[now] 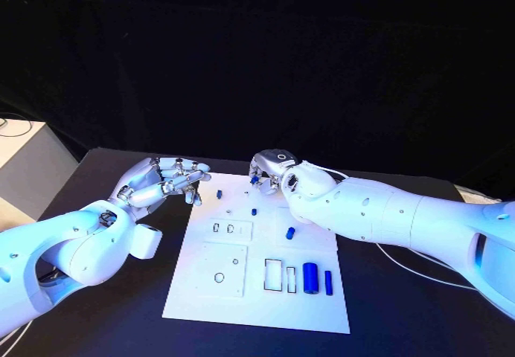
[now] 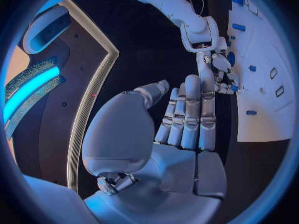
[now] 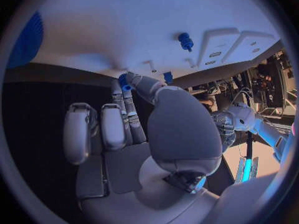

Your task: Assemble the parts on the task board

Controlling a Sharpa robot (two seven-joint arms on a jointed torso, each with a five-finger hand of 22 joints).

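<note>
Nearest the camera, the task board (image 1: pixel 257 297) lies mid-bench, loose blue parts (image 1: pixel 310 277) at its near right. At its far edge the right hand (image 1: pixel 274 172) pinches a small blue part (image 3: pixel 125 82), likely about to seat it; careful alignment comes next. Beside the far left corner the left hand (image 1: pixel 170 181) curls empty.

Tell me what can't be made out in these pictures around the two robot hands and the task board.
- Head view: the right robot hand covers the far edge of the task board, hiding what its fingers do there.
- Right wrist view: a small blue part sits at the fingertips; whether it is pinched or only touched is unclear.
</note>
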